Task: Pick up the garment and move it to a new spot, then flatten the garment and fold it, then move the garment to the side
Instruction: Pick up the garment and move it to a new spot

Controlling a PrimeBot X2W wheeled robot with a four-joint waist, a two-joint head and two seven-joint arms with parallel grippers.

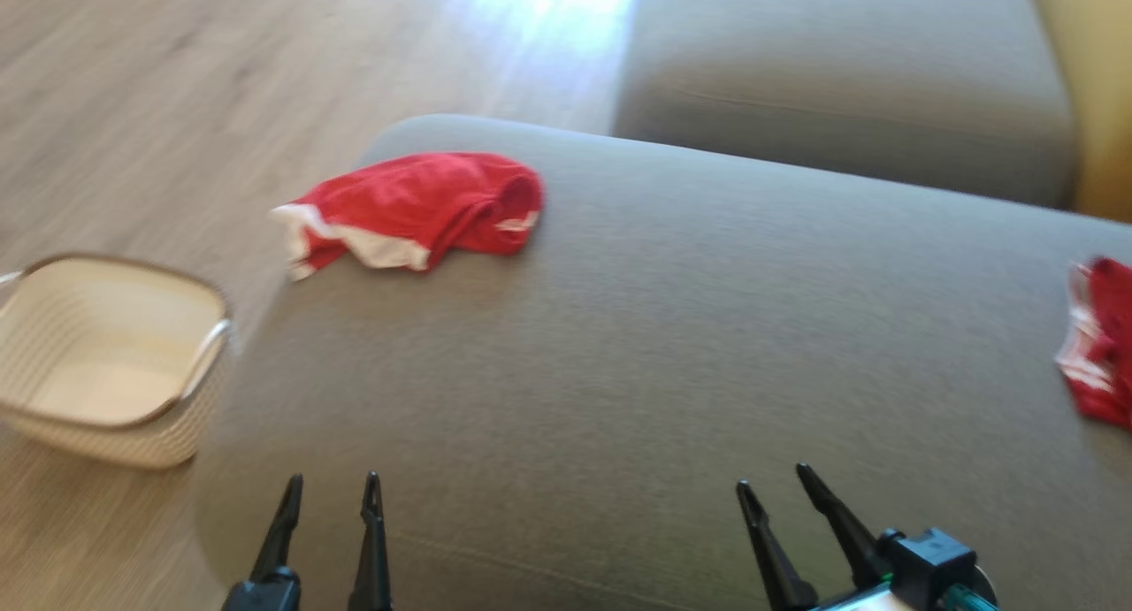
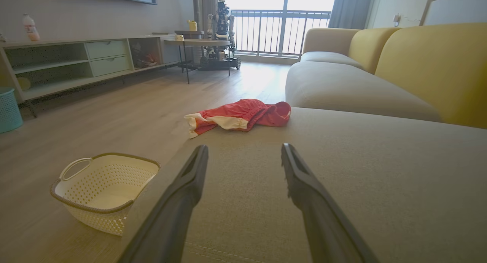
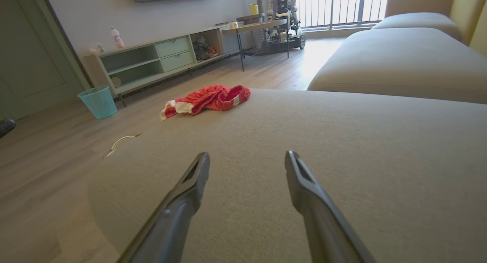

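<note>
The grey sofa seat point(image 1: 672, 346) is a broad, rounded cushion in a tight, finely woven fabric, firm-looking but curved off at its edges. That curve is the main worry, since cloth dragged towards the rim could slide off. Beyond it, the floor point(image 1: 133, 80) is pale wood-look planking, smooth and glossy where the light falls, so anything dropped there would land outside the working area. The cream basket point(image 1: 115, 363) stands on the floor just beside the seat's left edge. It is a rounded rectangle with perforated walls, a darker rim and loop handles, and a slipping piece could fall into it. The garment point(image 1: 416, 206) lies bunched at the far left corner of the seat. It is soft red cloth with white trim and a gathered band, and its white-edged end hangs over the rim. A shallow pinch may catch only one layer and leave it twisted. A second red cloth point(image 1: 1101, 346) at the right edge could be mistaken for it. The left pincer point(image 1: 333, 478) and right pincer point(image 1: 773, 477) hover low over the near seat with slim dark fingers spread wide, holding nothing, well apart from the garment.
</note>
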